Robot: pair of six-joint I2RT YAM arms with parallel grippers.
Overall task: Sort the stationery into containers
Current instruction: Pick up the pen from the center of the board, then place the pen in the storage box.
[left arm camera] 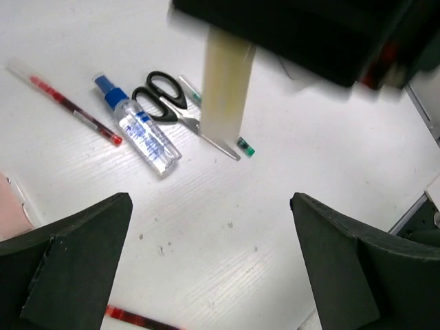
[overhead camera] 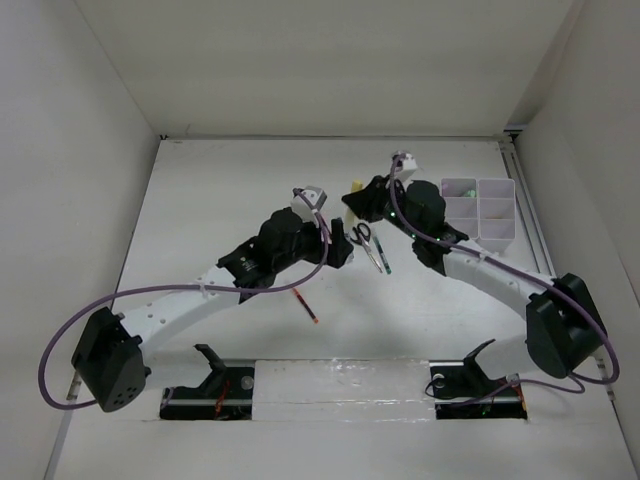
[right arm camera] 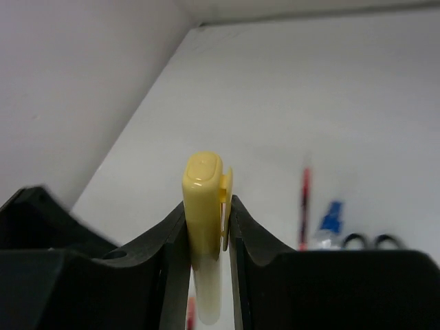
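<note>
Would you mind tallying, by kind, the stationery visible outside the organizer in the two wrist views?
Red pens: 2
Green-tipped pen: 1
Scissors: 1
Blue-capped bottle: 1
Yellow stick, gripped by the right gripper: 1
Pink item, cropped at the frame edge: 1
Total: 7

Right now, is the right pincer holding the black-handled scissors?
No, the right pincer is shut on a yellow stick, while the scissors lie on the table in the left wrist view.
</note>
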